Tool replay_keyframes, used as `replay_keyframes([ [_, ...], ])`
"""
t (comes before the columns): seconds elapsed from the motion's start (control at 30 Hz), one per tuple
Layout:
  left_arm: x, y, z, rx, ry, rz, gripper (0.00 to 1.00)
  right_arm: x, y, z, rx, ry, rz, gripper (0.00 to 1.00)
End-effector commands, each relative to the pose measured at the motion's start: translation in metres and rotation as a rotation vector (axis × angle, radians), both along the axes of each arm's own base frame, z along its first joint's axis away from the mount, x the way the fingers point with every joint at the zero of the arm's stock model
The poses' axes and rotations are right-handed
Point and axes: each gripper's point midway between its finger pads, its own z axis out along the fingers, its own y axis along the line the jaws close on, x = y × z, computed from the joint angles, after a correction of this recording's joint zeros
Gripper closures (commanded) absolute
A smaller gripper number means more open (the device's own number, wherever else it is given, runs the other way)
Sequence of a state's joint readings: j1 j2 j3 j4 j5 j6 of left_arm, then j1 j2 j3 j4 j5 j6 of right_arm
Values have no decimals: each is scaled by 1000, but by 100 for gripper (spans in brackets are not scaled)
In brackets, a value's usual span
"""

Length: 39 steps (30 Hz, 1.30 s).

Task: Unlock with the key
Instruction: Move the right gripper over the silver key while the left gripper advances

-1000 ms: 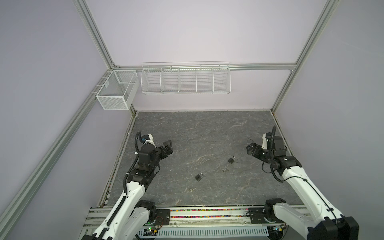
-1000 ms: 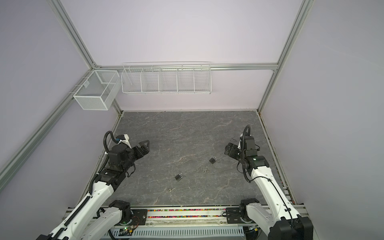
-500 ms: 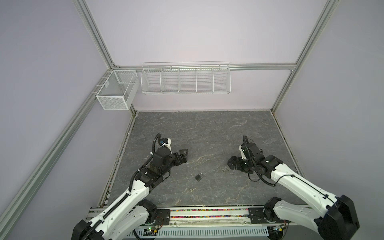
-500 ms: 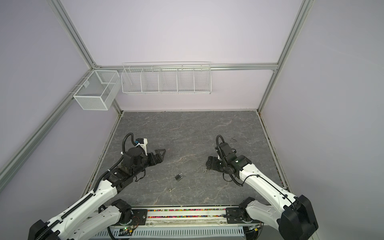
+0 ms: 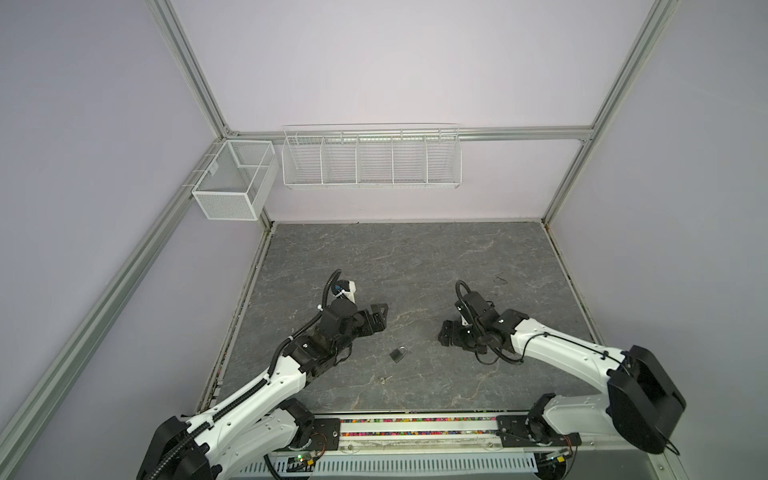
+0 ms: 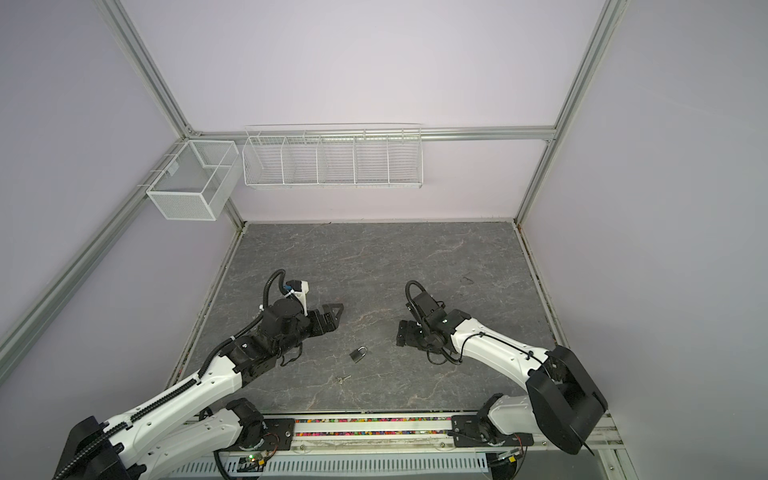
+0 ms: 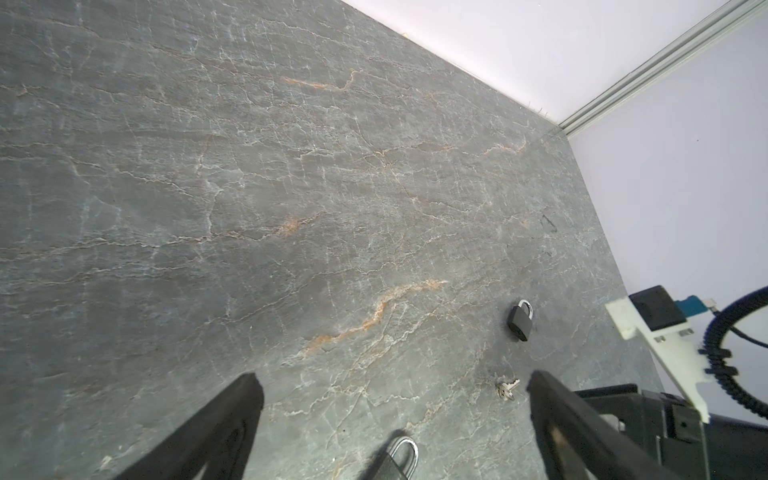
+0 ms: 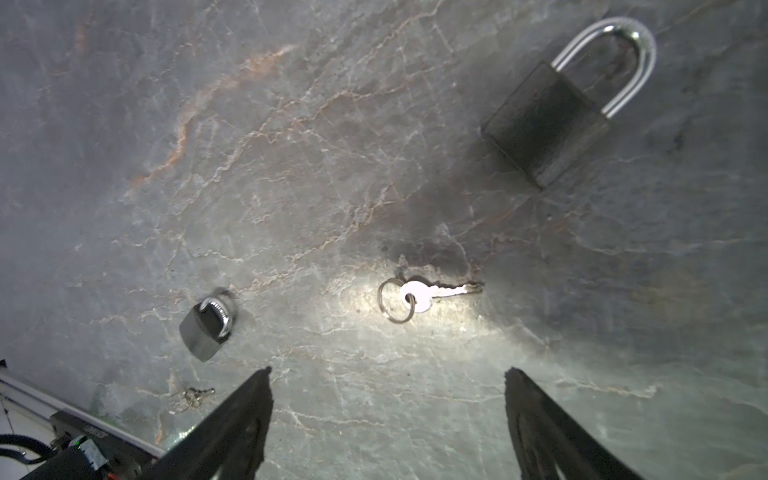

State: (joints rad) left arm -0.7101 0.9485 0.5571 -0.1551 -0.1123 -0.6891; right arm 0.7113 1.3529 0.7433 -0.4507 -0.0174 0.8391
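— Over the grey stone table (image 5: 415, 257), what differs from a second ago?
— Both arms have swung in from the sides toward the middle. The right gripper (image 8: 388, 374) now hangs above the key (image 8: 419, 297) and the padlock (image 8: 544, 124). It covers them in both top views, where a second ago they lay in plain sight. Nothing on the table has shifted.
— And the jaws?
— Spread wide on both arms, with nothing between them. The left gripper (image 7: 392, 378) hovers near the second padlock (image 5: 398, 354), apart from it.
— How does the key lie?
— Flat on the table, just ahead of the right fingertips (image 8: 253, 399) and apart from them. Its long axis runs crosswise to the reach, about parallel to the line from tip to tip. The ring end faces the side of the second padlock and the blade points the other way. The nearer padlock lies beyond the blade, its shackle turned away from the gripper.
— Any other key?
— A second key (image 6: 343, 378) lies near the second padlock, toward the table's front edge.
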Motion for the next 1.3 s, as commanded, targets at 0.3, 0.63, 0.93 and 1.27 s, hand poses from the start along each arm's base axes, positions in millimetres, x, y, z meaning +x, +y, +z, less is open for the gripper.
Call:
replay_keyframes([
  [0.3, 5, 0, 4, -5, 25, 43, 0, 13, 16, -14, 1, 12, -22, 11],
  [0.63, 4, 8, 7, 13, 24, 73, 1, 19, 24, -23, -23, 37, 14, 11],
  [0.93, 3, 15, 21, -2, 4, 102, 0, 35, 49, -27, -43, 34, 112, 11],
  [1.27, 2, 13, 28, -3, 19, 90, 0, 32, 34, -9, -168, -3, 173, 9],
])
